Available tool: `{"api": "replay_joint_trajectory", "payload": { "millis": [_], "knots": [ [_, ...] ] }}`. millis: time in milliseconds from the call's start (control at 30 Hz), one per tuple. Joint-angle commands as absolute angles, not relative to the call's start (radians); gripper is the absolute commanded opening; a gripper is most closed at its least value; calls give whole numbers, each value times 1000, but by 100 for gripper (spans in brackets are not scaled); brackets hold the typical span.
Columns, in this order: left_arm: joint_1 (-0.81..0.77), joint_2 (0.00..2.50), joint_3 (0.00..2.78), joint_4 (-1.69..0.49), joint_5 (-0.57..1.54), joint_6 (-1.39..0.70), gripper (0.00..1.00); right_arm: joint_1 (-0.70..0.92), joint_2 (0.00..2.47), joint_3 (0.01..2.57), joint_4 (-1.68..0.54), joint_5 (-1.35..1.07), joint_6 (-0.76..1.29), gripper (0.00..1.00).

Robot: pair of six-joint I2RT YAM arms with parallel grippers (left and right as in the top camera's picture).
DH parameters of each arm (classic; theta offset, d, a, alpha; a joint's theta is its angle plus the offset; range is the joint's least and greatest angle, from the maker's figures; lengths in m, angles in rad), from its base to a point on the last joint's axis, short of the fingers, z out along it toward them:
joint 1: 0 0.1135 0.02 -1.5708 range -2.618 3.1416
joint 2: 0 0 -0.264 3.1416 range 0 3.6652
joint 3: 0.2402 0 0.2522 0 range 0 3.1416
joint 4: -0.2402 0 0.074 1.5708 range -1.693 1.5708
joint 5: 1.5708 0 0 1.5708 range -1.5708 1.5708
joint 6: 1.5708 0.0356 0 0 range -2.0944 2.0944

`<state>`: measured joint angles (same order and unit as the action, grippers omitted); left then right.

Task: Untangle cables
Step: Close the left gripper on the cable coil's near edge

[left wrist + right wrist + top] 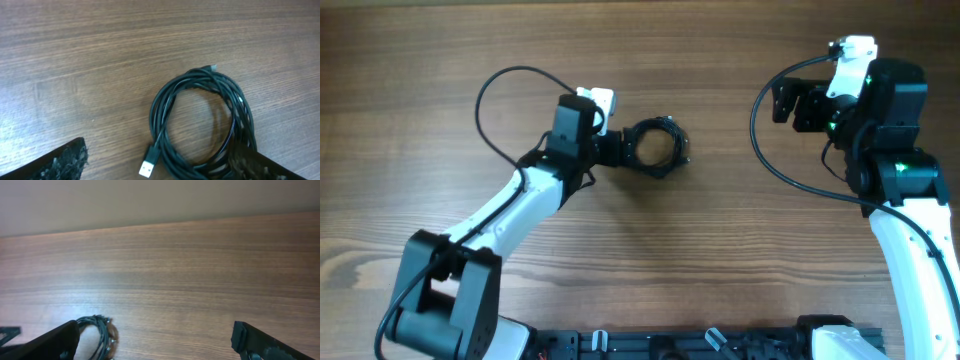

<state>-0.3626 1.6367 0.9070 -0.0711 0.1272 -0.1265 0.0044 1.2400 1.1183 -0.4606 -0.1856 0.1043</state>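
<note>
While both arms hover over the brown wood-grain desk (720,250), the cables (657,147) lie flat on it a little left of the middle, wound together into one roughly round coil of several thin, glossy black strands. From the left wrist camera the coil (159,112) looks loosely layered, the loops running side by side and crossing one another along the upper and right-hand arcs, with bare desk showing through the open centre. One strand drops along the inner left side of the ring and ends in a flat USB plug (146,169) with a black body and a metal tip, lying at the bottom edge of the coil. A second, smaller plug (212,66) pokes out at the top of the ring. The left end effector (628,150) sits right at the left edge of the bundle with its jaws spread wide; one of its fingers (62,162) stands clear of the coil to one side, while the other overlaps the coil's lower right arc, and nothing is clamped between them. The right end effector (782,103) hangs well apart from the bundle, toward the far right of the desk, jaws spread wide and empty; its own camera catches only the coil's edge (97,327) low at the left.
</note>
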Motion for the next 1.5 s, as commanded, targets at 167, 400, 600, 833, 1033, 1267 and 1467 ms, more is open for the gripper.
{"api": "replay_joint_trajectory", "payload": {
  "millis": [167,400,600,833,1033,1267,1467],
  "knots": [
    [-391,1722,1008,-88,50,-173,86,10,1255,1113,-472,-231,86,100],
    [-391,1790,1044,-147,56,-165,89,10,1255,1113,-471,-231,86,100],
    [-391,1824,1079,-182,97,-165,90,10,1255,1113,-471,-231,85,100],
    [-391,1829,1100,-210,144,-140,90,10,1255,1113,-469,-235,85,100],
    [-391,1835,1100,-216,138,-138,89,10,1255,1113,-469,-239,86,100],
    [-391,1879,1100,-222,138,-138,89,10,1255,1113,-469,-239,86,100],
    [-391,1900,1100,-205,137,-138,88,10,1255,1113,-468,-239,85,100]
  ]
}}
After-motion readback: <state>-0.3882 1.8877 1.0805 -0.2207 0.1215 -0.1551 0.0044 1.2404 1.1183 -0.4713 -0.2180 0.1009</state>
